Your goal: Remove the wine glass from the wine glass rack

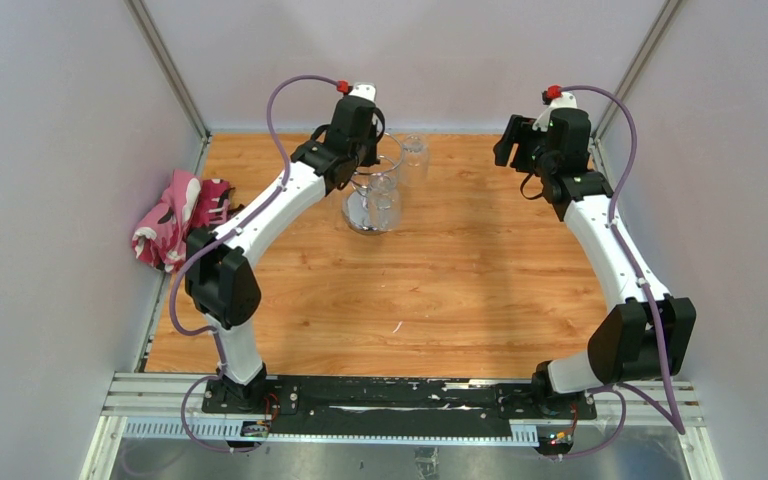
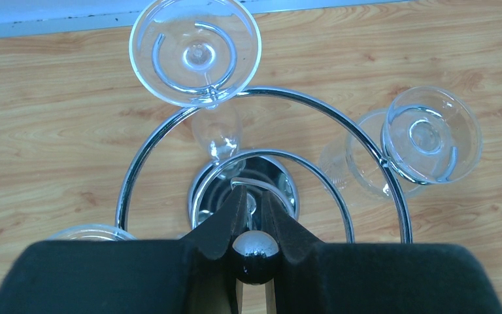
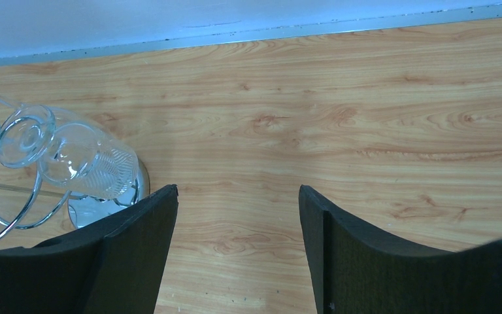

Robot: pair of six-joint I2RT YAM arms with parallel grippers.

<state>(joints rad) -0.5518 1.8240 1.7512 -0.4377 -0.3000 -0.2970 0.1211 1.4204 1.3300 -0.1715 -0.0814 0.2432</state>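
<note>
Left gripper (image 2: 253,196) is pinched shut on the knob (image 2: 255,248) atop the rack (image 2: 287,91), seemingly steadying it. Right gripper (image 3: 238,190) hovers wide open and empty, right of the rack. A glass (image 2: 431,134) hangs on that side; reaching and gripping it probably comes next.

1. One rack (image 2: 256,250) is standing.
2. Three glasses (image 2: 195,51) are hanging on it, one only partly showing.
3. Two arms (image 1: 260,215) are showing.
4. One pink cloth (image 1: 175,218) is lying at the left.
</note>
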